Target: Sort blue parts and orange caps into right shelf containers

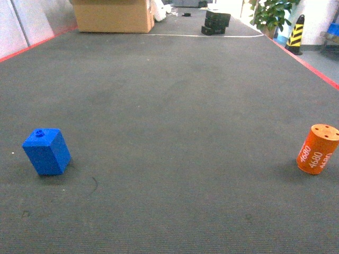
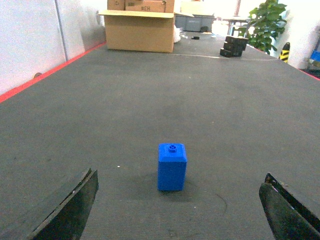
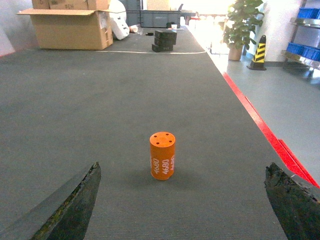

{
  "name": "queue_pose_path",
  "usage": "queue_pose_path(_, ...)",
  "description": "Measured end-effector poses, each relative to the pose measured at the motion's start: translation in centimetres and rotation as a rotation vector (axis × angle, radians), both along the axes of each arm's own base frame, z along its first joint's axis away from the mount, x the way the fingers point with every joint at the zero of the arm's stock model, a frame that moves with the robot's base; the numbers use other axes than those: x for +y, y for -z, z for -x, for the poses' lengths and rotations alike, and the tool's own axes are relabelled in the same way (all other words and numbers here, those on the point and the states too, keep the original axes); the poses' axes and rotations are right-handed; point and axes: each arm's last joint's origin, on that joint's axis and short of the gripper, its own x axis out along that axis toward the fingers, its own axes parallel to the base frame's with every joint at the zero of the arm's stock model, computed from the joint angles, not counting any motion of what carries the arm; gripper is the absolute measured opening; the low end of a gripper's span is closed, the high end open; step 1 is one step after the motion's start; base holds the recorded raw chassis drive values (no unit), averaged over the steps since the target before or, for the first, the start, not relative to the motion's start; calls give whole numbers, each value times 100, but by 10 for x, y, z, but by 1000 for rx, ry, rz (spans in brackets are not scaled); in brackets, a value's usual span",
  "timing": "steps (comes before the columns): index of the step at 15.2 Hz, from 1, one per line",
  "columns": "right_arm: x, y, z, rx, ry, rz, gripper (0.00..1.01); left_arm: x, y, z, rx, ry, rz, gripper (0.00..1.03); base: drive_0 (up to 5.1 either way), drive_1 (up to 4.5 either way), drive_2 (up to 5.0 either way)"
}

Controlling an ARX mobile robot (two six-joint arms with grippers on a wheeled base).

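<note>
We are seeing only the fingertips of the left gripper (image 2: 177, 207) and right gripper (image 3: 182, 202), both cut off by the bottom edges of the wrist views. The cardboard box (image 1: 113, 15) is cropped by the head view's top edge. Blue crates (image 3: 306, 49) at the right edge are clearly visible in the right wrist view.

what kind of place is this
Probably a warehouse or factory test floor: dark floor mat edged with red line, open cardboard box, striped safety cone, and shelved blue crates.
</note>
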Motion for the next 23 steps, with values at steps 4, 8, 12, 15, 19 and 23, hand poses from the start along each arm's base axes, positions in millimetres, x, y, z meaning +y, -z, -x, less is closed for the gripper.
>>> queue_pose_path(4,2,-1,-30,167,106,20,98,0,0,0,0,0,0,98,0,0,0)
queue_pose_path(8,-1,-13,-112,219,114,31,98,0,0,0,0,0,0,98,0,0,0)
queue_pose_path(12,-4,11,-194,419,71,-1,98,0,0,0,0,0,0,98,0,0,0)
queue_pose_path(15,4,16,-238,470,39,-3,98,0,0,0,0,0,0,98,0,0,0)
queue_pose_path(19,8,20,-251,501,27,-8,98,0,0,0,0,0,0,98,0,0,0)
queue_pose_path(23,16,56,-261,574,53,10,51,0,0,0,0,0,0,98,0,0,0)
